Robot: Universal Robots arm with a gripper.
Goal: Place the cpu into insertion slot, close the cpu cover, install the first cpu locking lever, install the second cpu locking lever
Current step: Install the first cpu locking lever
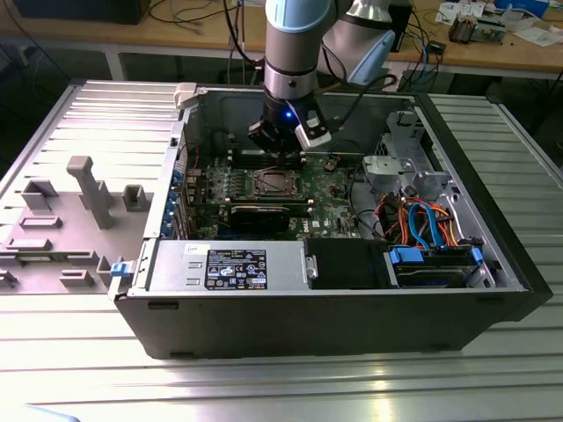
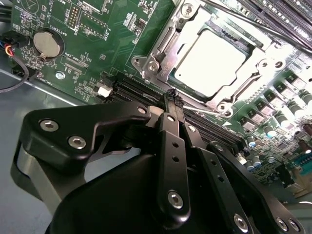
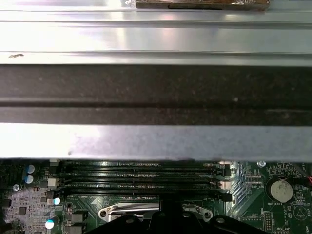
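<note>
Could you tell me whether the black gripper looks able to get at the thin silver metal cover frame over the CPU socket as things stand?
Probably yes. In the second wrist view the black gripper is shut, its tips just beside the silver metal cover frame, which lies flat around the silver-grey CPU; nothing stands between them.

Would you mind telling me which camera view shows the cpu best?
The second wrist view: the cpu lies close and bright in its socket, framed by the cpu cover. In the exterior view it is a small square below the gripper. The first wrist view catches just the frame's edge.
</note>
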